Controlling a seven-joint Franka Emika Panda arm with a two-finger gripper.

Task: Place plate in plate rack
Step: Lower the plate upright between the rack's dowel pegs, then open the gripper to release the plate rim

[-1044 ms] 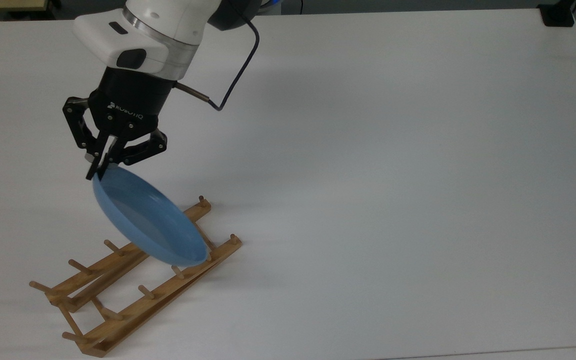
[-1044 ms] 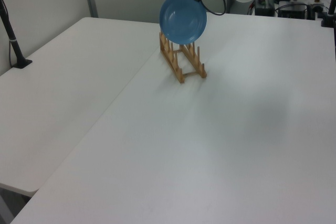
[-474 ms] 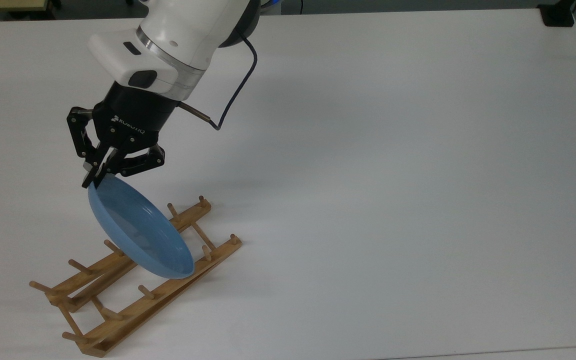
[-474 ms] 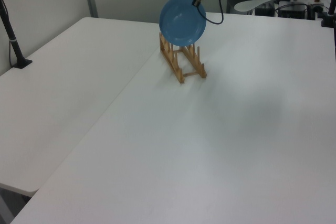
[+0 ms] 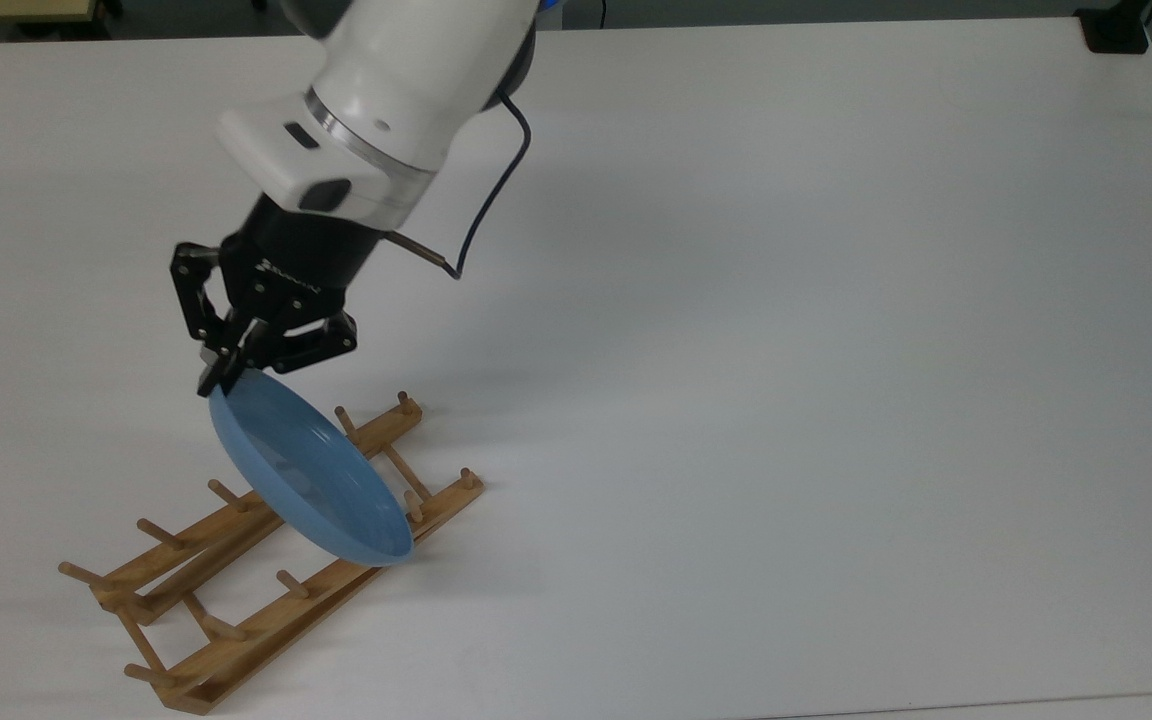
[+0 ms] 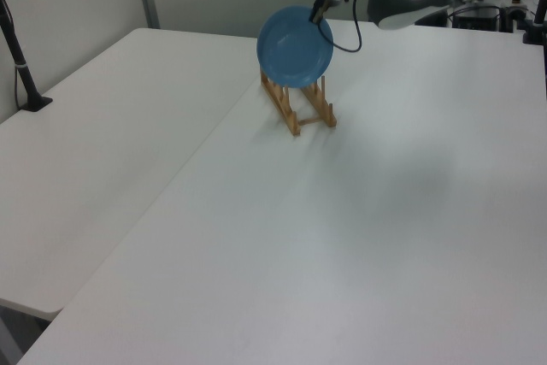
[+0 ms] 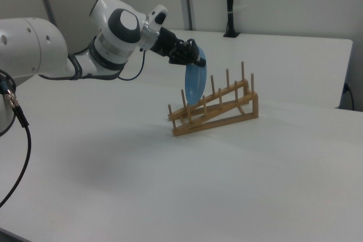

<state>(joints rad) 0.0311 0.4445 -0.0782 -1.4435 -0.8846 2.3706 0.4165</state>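
My black two-finger gripper (image 5: 223, 377) clamped on rim of glossy blue round plate (image 5: 311, 480), tilted on edge over light-brown wooden pegged rack (image 5: 236, 560). Plate hides middle pegs; contact with rack unclear.

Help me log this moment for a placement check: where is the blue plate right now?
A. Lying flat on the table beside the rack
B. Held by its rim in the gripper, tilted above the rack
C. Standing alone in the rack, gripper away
B: the gripper pinches the upper rim of the plate, which hangs tilted over the plate rack.
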